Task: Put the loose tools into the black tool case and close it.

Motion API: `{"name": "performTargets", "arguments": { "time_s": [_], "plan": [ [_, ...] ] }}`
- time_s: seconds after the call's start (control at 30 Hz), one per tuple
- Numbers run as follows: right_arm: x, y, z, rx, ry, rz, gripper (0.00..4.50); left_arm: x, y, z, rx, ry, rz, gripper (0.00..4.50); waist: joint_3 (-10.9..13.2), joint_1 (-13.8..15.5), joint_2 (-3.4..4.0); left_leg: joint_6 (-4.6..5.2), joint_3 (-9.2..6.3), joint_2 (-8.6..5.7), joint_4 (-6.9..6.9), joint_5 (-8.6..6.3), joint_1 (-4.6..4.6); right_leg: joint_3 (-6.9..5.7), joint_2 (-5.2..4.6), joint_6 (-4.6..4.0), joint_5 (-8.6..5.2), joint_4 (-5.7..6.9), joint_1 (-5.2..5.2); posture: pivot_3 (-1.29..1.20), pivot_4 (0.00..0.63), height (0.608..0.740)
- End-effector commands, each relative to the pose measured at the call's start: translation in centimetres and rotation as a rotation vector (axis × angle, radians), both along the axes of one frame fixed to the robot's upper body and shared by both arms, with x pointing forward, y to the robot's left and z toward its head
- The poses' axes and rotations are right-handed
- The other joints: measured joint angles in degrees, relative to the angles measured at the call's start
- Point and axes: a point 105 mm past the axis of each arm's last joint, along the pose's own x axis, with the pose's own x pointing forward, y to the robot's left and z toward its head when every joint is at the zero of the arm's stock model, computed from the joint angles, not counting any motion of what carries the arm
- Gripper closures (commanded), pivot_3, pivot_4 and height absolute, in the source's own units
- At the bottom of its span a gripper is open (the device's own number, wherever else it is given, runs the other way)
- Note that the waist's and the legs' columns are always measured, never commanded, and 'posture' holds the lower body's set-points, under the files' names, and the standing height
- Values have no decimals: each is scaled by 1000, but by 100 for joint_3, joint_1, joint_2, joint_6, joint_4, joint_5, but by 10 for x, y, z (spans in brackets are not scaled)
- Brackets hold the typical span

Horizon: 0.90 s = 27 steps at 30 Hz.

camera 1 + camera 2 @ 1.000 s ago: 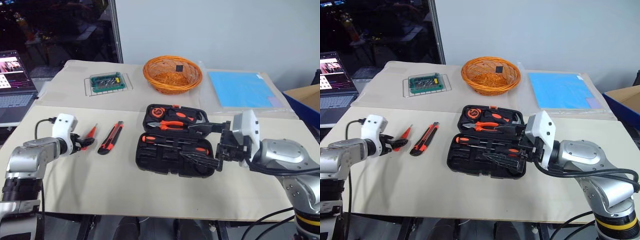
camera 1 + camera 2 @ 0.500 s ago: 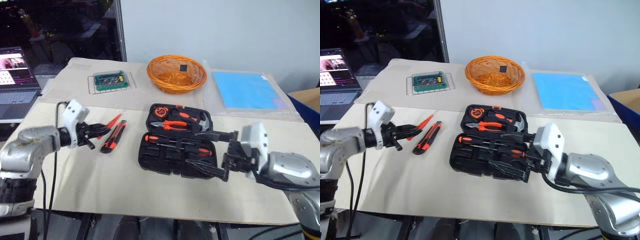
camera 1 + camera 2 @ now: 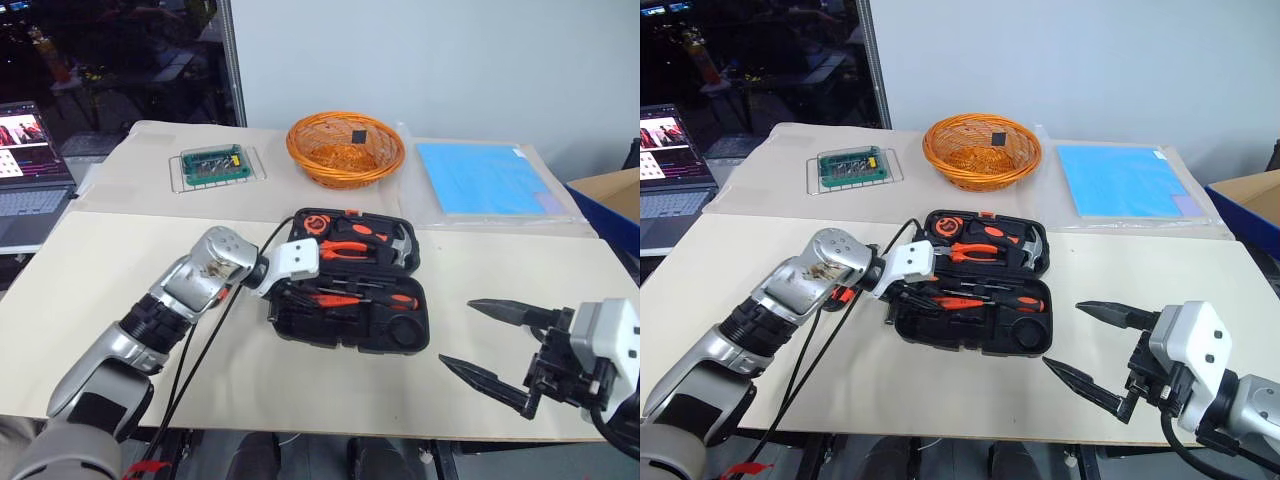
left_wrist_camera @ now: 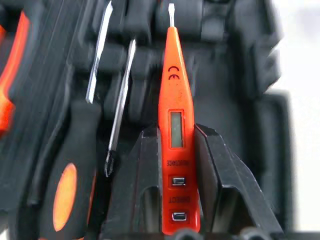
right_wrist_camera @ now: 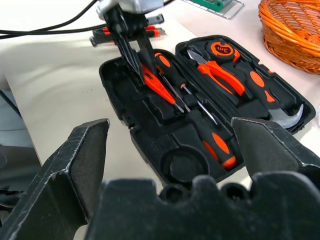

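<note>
Centre of frame: the black tool case (image 3: pixel 345 300) lies open on the table (image 3: pixel 120 290). The left gripper (image 5: pixel 132 52), fingers clamped on the small red screwdriver (image 4: pixel 176 125), reaches over the case's near half. Lower right: the right gripper (image 3: pixel 495 345), fingers spread wide, empty.

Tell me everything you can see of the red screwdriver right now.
The small red screwdriver is a slim tester type, its red body looking like plastic, with a small grey display window, two little buttons with printed labels, a CE mark and a short flat metal tip. The left gripper is shut on it, black fingers pinching its rear half from both sides. It hangs tilted tip-first over the near half of the open black tool case, beside two black-and-orange screwdrivers already lying in their slots.
</note>
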Motion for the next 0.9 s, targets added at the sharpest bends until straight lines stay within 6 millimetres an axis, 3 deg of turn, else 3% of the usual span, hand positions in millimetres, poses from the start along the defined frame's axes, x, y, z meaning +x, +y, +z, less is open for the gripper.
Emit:
{"name": "performTargets", "arguments": {
  "time_s": [0.03,0.23,0.73,0.77,0.9],
  "plan": [
    [-5,7,8,-6,-43,8,0,9,2,1,65,-70,-35,4045,0,5,1,0,0,-1,0,0,0,0,-1,1,0,-1,1,0,150,740],
    [-7,11,7,2,-37,2,0,8,4,-9,111,-67,-88,4045,-1,13,1,0,-1,-3,0,0,3,-2,-4,2,-1,-2,9,0,150,740],
    [-4,11,7,-3,-36,6,0,4,9,-2,161,-30,-103,4045,-1,-8,2,0,-4,-2,0,-1,24,-5,-4,3,-3,-4,35,0,150,740],
    [-3,11,7,-3,-36,7,0,4,9,-1,159,-25,-103,3045,-1,-10,2,0,-4,-1,0,-1,24,-5,-4,3,-3,-4,35,0,150,740],
    [-2,12,7,-3,-37,13,0,8,6,11,88,-49,-51,1753,-1,-9,2,0,-4,-1,0,-1,24,-4,-3,3,-4,-4,34,0,150,740]
  ]
}}
